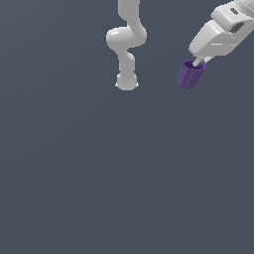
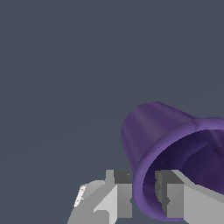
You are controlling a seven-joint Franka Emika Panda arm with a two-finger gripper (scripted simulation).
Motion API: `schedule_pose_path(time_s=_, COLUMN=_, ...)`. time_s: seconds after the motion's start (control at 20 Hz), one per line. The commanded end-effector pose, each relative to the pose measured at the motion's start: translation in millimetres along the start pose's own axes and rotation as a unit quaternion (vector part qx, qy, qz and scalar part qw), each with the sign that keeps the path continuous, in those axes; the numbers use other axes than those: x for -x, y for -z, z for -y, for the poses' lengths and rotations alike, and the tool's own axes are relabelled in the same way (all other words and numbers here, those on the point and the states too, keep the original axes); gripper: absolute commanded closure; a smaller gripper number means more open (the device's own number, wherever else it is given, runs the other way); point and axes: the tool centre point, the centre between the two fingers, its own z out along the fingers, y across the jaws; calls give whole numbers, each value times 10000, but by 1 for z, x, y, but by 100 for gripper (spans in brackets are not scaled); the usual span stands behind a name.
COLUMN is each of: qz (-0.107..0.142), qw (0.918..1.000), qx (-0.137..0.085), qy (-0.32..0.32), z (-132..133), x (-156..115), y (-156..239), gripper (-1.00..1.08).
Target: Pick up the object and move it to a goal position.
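Two grey fingers [image 2: 120, 197] sat closest to the wrist camera, one on each side of the purple cup's [image 2: 151, 131] rim. One finger was outside the cup wall and the other was inside the hollow top, so the gripper [image 2: 143, 197] was pinched on the rim of the cup.

From the exterior view, the purple cup [image 1: 191, 74] hung tilted under the gripper [image 1: 200, 61], close to that view's top right corner. It could not be told whether the cup touched the grey floor [image 1: 124, 173] or was lifted off it. No edge or corner of a counter showed anywhere, only flat grey all around.

Nothing stood near the cup. Only the white robot arm [image 1: 127, 44] was around, standing well apart from the cup, toward the exterior view's left, with its base [image 1: 126, 82] on the floor.

Some of the arm was cut off at the top edge of the exterior view. Part of the cup was cut off at the edge of the wrist view, and its bottom was hidden. Its ribs were hard to see.
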Motion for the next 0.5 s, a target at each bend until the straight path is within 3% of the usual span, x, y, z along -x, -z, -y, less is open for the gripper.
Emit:
schedule_pose_path(time_s=0.0, qz=-1, qw=10000, qx=-1, qy=-7, z=6, x=1, y=11, gripper=108)
schedule_pose_path(time_s=0.45, qz=-1, qw=10000, qx=1, qy=-14, z=13, x=1, y=24, gripper=108)
